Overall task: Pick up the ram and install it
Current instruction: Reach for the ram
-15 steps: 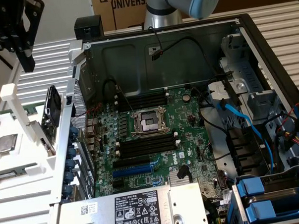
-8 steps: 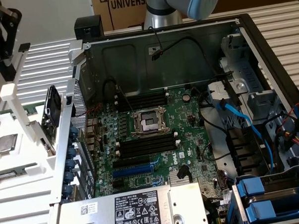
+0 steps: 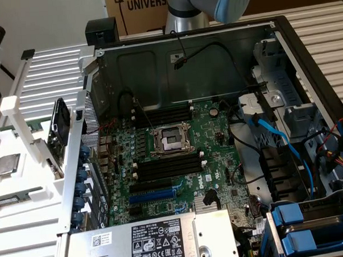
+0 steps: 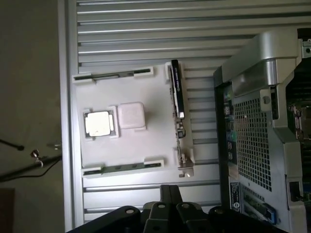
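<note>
Standing on edge in a groove of a white holder (image 4: 155, 141), the ram (image 4: 121, 168) sat on the slatted desk (image 4: 146, 29) outside the open computer case (image 4: 262, 126). A second stick (image 4: 112, 75) stood in the opposite groove, with a silver-topped processor chip (image 4: 99, 124) and a white block (image 4: 131, 115) between the two. A black card (image 4: 177, 90) stood on edge along the holder's case-side rim. The hand (image 4: 169, 190) hung above, apart from the ram, its fingers pressed together on nothing. Inside the case, black memory slots (image 3: 166, 167) flanked the processor socket (image 3: 171, 141) on the motherboard (image 3: 218, 160).
</note>
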`<state>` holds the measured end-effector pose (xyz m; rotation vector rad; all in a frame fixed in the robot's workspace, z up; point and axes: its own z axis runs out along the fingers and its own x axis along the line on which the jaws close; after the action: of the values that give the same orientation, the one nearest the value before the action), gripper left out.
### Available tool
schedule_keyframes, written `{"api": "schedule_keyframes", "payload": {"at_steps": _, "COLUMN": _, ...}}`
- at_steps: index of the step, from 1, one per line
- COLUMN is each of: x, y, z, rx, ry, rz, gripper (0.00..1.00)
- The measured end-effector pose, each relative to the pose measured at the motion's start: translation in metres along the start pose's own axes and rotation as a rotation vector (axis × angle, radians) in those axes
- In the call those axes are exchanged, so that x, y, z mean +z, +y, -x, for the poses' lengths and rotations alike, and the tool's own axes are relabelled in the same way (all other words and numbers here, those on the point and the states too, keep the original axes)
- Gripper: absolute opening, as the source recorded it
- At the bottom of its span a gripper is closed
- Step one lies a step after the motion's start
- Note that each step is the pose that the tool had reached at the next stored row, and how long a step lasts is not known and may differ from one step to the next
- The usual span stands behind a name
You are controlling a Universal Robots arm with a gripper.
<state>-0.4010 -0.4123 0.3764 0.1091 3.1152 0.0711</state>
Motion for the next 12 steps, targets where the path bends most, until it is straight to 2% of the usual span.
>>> {"api": "schedule_keyframes", "payload": {"at_steps": 2, "x": 0.0017, "y": -0.0025, "z": -0.007, "rx": 0.0, "ry": 0.0002, "rz": -0.0001, "gripper": 0.11}}
{"api": "schedule_keyframes", "payload": {"at_steps": 5, "x": 0.0021, "y": -0.0024, "z": -0.01, "rx": 0.0, "ry": 0.0, "rz": 0.0, "gripper": 0.11}}
{"api": "schedule_keyframes", "payload": {"at_steps": 6, "x": 0.002, "y": -0.0025, "z": -0.017, "rx": -0.001, "ry": 0.0, "rz": 0.0, "gripper": 0.11}}
{"api": "schedule_keyframes", "payload": {"at_steps": 8, "x": 0.0018, "y": -0.0029, "z": -0.023, "rx": -0.001, "ry": 0.0001, "rz": 0.0, "gripper": 0.11}}
{"api": "schedule_keyframes", "payload": {"at_steps": 12, "x": 0.0024, "y": 0.0008, "z": -0.033, "rx": -0.001, "ry": 0.0, "rz": 0.0001, "gripper": 0.11}}
